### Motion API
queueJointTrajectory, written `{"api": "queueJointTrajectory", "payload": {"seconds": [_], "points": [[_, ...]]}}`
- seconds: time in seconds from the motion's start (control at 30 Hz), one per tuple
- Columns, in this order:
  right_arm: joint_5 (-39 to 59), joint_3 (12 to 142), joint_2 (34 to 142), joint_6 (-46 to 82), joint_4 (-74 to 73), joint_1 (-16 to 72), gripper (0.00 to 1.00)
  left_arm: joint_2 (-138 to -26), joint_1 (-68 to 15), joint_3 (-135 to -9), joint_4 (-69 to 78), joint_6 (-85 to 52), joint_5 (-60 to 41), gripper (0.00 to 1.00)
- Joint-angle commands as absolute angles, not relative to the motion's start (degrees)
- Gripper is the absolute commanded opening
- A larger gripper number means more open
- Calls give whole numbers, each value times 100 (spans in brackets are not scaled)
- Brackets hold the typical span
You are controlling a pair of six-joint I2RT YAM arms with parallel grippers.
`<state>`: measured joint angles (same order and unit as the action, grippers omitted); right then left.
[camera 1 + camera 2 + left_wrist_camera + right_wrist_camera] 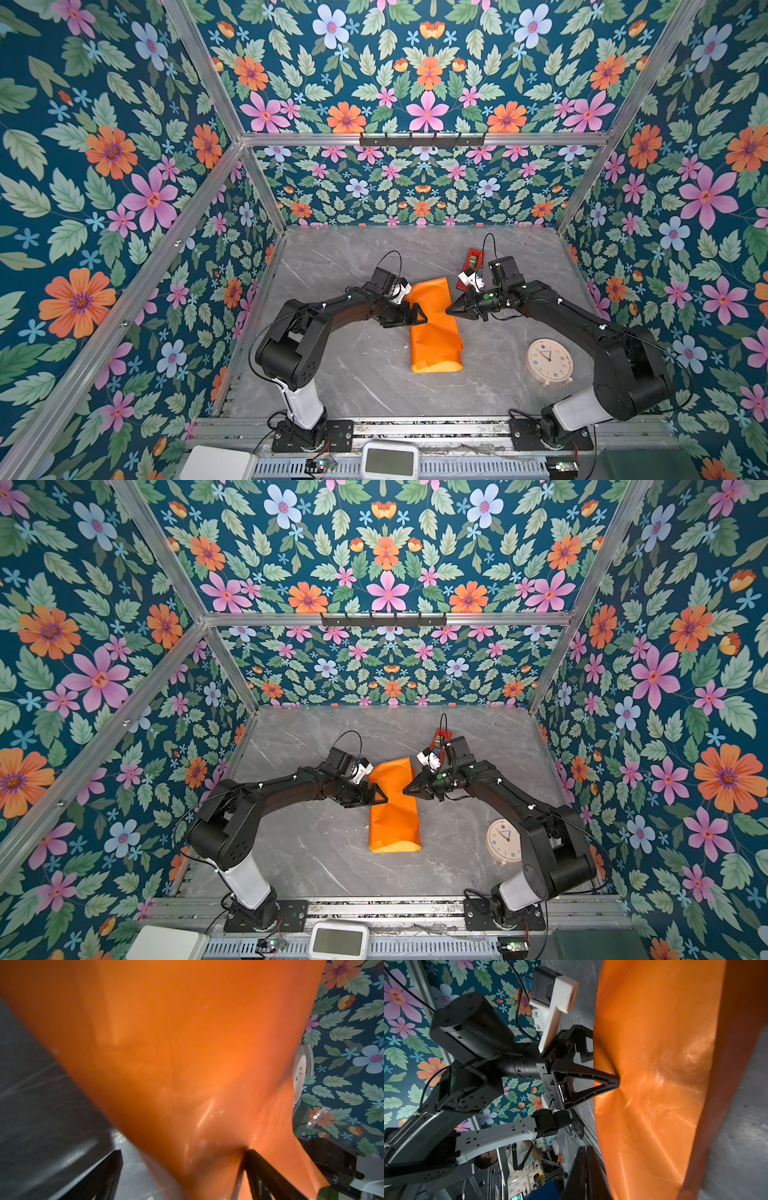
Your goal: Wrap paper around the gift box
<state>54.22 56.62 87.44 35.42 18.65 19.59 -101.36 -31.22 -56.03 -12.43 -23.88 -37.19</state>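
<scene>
The paper [434, 332] [392, 816] lies mid-table as a long folded bundle, glossy orange outside, with yellow showing at its near end [440, 366]. The gift box is hidden. My left gripper [419, 313] [383, 798] stands open at the bundle's left side. One finger [610, 1081] pokes a dent into the paper [654, 1064], and the other finger stays off it. In the left wrist view the paper [187, 1053] fills the frame beyond the spread left gripper [182, 1164]. My right gripper [449, 309] [405, 789] [584, 1151] is shut, its tip beside the bundle's right edge, with nothing between the fingers.
A slim red gadget [471, 266] lies behind the right wrist. A round cream clock [549, 359] [300, 1076] sits on the table at the right. A white display unit [389, 461] and a white box [218, 463] stand off the table's front rail. Flowered walls close three sides.
</scene>
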Motion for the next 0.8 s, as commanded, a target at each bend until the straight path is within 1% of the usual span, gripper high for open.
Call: {"api": "queueJointTrajectory", "payload": {"seconds": [0.0, 0.3, 0.77], "points": [[5604, 5717, 8862, 3173, 2109, 1878, 0, -10257, -3130, -5537, -2162, -2238, -2391, 93], [5477, 5763, 9058, 2807, 2462, 1673, 0, -10266, -3135, -5539, -2171, -2234, -2396, 93], [5004, 5769, 9255, 2367, 2930, 1566, 0, -10257, -3134, -5528, -2170, -2232, -2397, 93]]}}
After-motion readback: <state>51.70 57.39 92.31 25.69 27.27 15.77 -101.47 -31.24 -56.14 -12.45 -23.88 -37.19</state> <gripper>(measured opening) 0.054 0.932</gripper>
